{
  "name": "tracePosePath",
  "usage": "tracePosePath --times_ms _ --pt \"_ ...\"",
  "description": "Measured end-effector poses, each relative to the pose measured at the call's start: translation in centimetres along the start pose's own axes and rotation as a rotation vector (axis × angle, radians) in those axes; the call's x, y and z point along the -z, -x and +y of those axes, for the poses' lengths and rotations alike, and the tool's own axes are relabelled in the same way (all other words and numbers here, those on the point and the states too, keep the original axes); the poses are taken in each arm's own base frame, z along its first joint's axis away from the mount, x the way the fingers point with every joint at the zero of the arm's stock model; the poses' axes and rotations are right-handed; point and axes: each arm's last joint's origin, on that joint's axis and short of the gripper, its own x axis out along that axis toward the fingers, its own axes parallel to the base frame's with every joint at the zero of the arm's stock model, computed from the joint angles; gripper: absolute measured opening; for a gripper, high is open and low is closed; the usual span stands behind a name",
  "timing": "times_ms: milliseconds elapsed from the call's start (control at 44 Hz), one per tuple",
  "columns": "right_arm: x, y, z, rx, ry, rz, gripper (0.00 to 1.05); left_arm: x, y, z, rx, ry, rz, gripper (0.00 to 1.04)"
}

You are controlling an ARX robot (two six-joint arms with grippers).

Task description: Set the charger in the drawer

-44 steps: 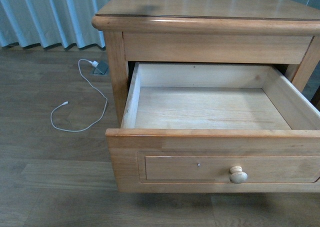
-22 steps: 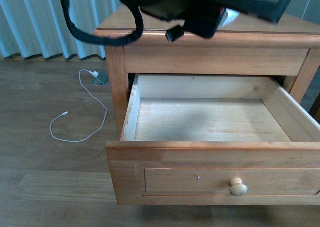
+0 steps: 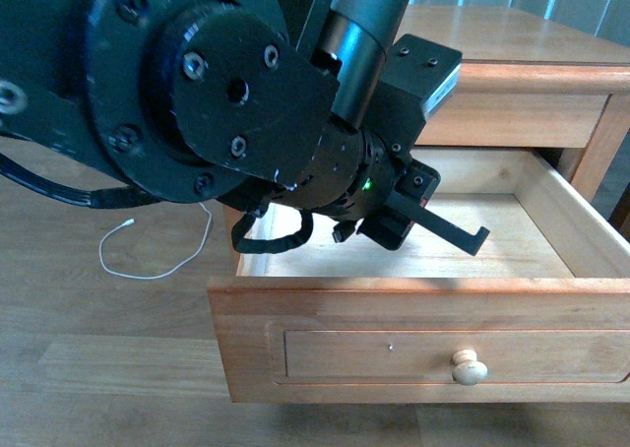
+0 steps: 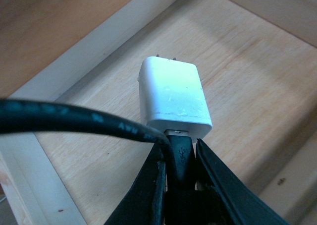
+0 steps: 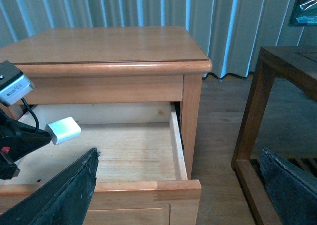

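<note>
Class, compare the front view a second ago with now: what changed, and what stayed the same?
The left end effector, shut on the charger at its black connector, has swung down into view and holds it above the drawer floor. The drawer stays open; the white cable lies unmoved.

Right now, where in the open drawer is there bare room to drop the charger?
The visible drawer floor is bare, widest from the charger to the right wall and back panel. Only the left gripper and its arm crowd the left-front corner.
</note>
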Motion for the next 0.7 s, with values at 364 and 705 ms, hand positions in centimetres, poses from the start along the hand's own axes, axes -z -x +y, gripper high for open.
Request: tracePosePath --times_ms 364,705 --pt "0.0 0.0 0.0 0.0 0.0 0.0 0.96 -1.0 -0.5 2.6 -0.208 0.084 -0.071 0.72" --pt "0.0 0.0 0.0 0.0 0.0 0.0 0.96 -4.9 8.7 6.9 -0.474 0.223 -0.275 0.98"
